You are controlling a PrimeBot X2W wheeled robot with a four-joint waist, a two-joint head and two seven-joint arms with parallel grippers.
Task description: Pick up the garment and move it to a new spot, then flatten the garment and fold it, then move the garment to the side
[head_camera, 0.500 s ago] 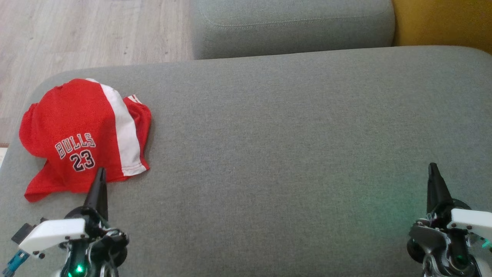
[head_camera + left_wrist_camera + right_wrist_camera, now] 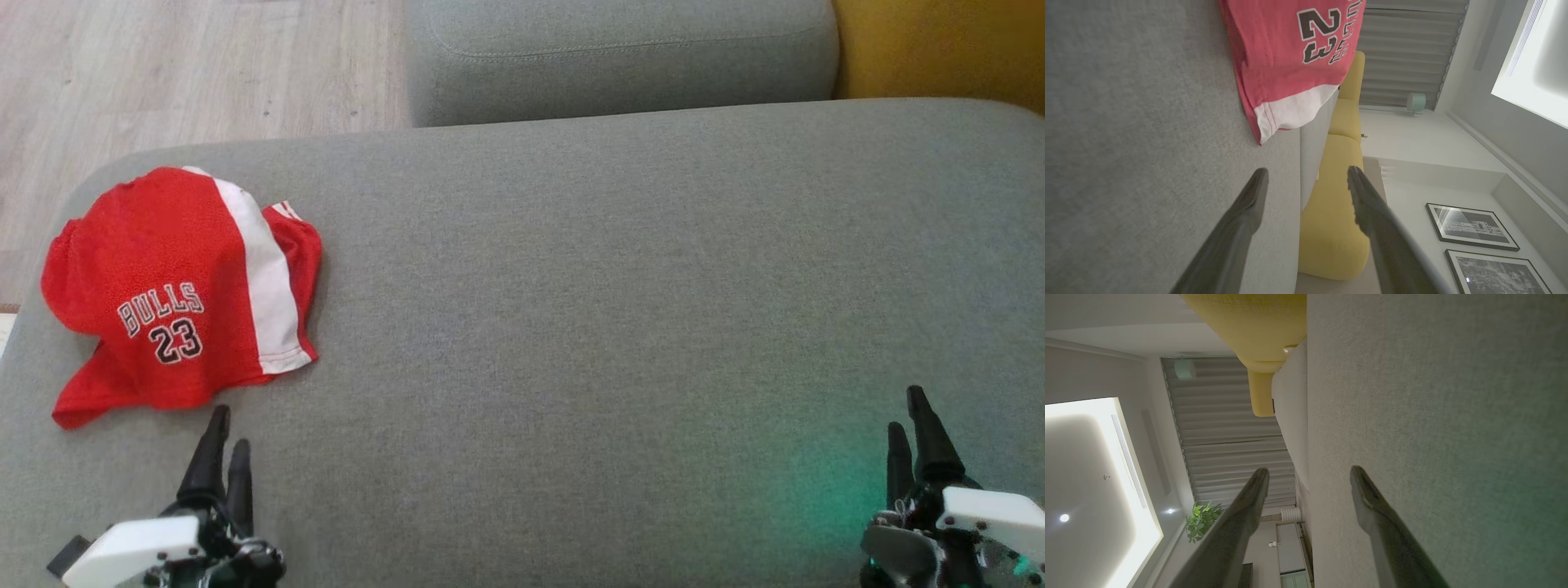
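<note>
With left gripper (image 2: 229, 426) and right gripper (image 2: 906, 408) both open and empty and the red Bulls garment (image 2: 163, 286) lying rumpled just beyond the left one's tips, the work looks only just begun, with the pick-up still to come.

The garment (image 2: 155, 261) is a red mesh jersey with a broad white stripe and "BULLS 23" printed in dark letters. It lies rumpled and folded over itself near the far left corner of the grey cushion (image 2: 612, 286).
</note>
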